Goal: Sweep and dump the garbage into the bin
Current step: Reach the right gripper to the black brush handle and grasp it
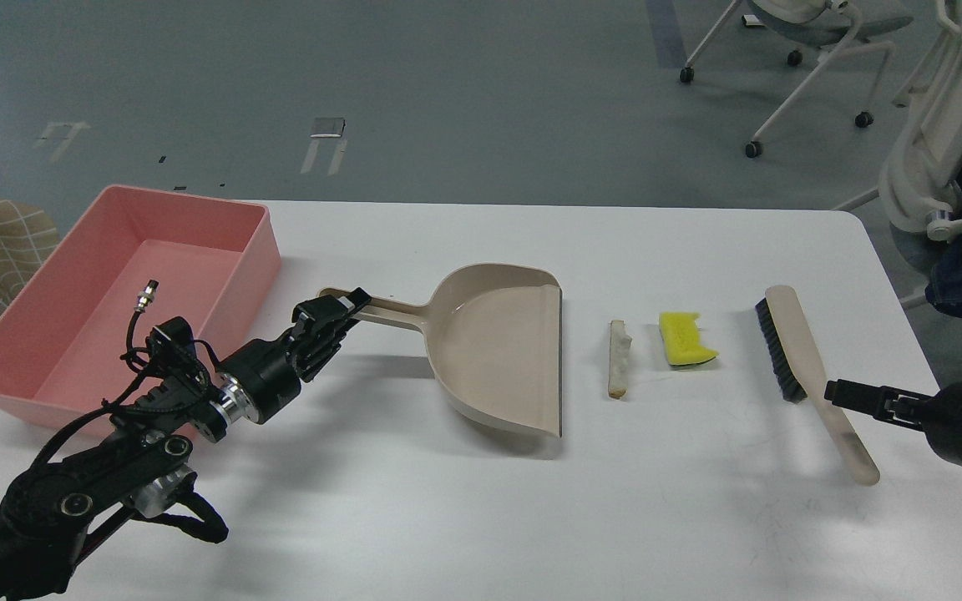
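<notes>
- The white table (pixel 464 501) carries everything; its far edge runs across the upper part of the view and its right edge slopes down past the brush.
- The pink bin (pixel 72 334) sits at the far left corner of the surface, its left wall along the left edge, and its inside looks bare.
- The beige dustpan (pixel 498 351) lies near the middle, mouth toward the right, its long handle pointing left toward the bin.
- The left gripper (pixel 347 307) is at the tip of that handle; its fingers are dark and bunched, and they clasp the handle.
- The garbage lies just right of the dustpan mouth: the off-white bread strip (pixel 617 359) nearest the lip but apart from it, then the yellow sponge chunk (pixel 685 339) just beside the strip.
- The brush (pixel 807 376) lies right of the sponge, bristles facing the scraps, handle running toward the near right edge.
- The right gripper (pixel 833 389) reaches in from the right edge and meets the brush handle just below the bristles; whether it grips cannot be told.
- A broad bare stretch of surface runs along the near edge, and another along the far edge behind the dustpan.
- No writing can be read on any item.
</notes>
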`<act>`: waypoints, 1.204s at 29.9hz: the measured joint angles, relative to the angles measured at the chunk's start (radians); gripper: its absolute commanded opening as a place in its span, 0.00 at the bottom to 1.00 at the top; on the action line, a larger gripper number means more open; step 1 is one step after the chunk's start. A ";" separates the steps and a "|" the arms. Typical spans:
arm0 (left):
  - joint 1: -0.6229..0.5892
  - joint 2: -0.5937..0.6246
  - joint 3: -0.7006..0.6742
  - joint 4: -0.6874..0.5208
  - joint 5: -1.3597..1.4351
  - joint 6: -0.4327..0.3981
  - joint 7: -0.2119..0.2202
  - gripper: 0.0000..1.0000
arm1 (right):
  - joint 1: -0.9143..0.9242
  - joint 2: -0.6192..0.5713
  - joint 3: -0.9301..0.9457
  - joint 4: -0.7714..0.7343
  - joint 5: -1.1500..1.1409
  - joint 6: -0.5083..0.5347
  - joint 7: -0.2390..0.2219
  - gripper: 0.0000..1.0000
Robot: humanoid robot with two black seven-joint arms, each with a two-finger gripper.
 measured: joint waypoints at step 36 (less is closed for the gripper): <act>0.020 -0.006 -0.003 0.043 -0.007 -0.001 -0.006 0.07 | -0.012 0.103 -0.007 -0.017 -0.034 0.000 -0.013 0.00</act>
